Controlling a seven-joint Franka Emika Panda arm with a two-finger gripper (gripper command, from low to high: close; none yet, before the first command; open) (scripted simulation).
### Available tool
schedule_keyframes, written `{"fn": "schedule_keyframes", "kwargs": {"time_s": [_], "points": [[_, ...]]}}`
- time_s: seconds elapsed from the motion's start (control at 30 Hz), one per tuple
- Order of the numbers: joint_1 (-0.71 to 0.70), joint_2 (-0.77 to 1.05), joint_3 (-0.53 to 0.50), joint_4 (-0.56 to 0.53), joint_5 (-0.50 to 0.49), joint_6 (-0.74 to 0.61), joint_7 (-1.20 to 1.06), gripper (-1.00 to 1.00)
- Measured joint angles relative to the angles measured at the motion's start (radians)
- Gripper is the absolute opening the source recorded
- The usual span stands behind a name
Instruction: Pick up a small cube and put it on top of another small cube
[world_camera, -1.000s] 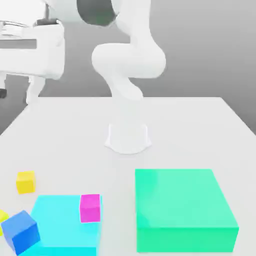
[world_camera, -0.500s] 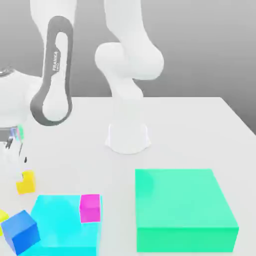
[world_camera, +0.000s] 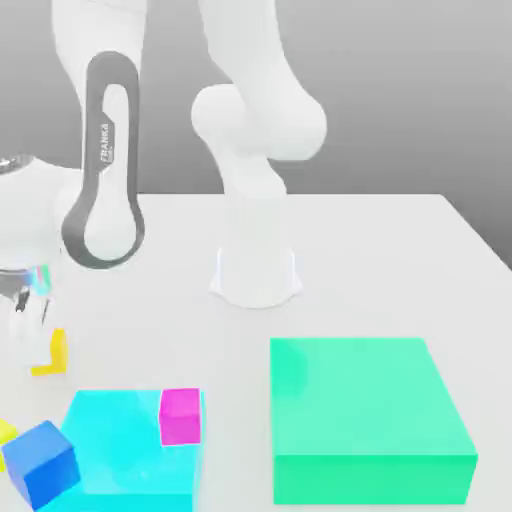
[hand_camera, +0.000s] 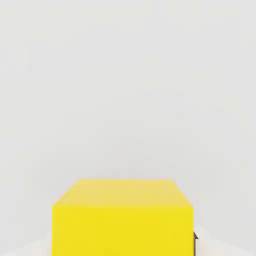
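Note:
A small yellow cube (world_camera: 53, 354) is held just above the white table (world_camera: 380, 260) near the exterior view's left edge, half covered by my hand. My gripper (world_camera: 35, 332) has come down over it and is shut on it. In the hand view the yellow cube (hand_camera: 123, 218) sits close up between the jaws, with bare table beyond it. A small magenta cube (world_camera: 180, 416) lies on the flat cyan block (world_camera: 120, 455). A small blue cube (world_camera: 40, 465) sits at the cyan block's corner.
A large green block (world_camera: 365, 420) stands at the front on the exterior view's right. The arm's white base (world_camera: 256, 275) is at the table's middle. A sliver of another yellow cube (world_camera: 5, 432) shows at the left edge.
The arm swung down to the left and lowered the hand over the yellow cube. The jaws, open before, have closed on it, and the cube now looks partly covered.

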Motion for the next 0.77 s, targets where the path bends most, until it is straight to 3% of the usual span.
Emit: {"fn": "schedule_keyframes", "kwargs": {"time_s": [0.47, 0.57, 0.6, 0.77], "points": [[0.238, 0.014, 0.163, 0.473, -0.093, -0.454, 0.274, -1.0], [0.255, 0.088, 0.178, 0.493, -0.089, -0.4, 0.287, -1.0], [0.256, 0.118, 0.179, 0.489, -0.087, -0.365, 0.287, 1.0], [0.256, 0.118, 0.179, 0.489, -0.087, -0.365, 0.286, 1.0]]}}
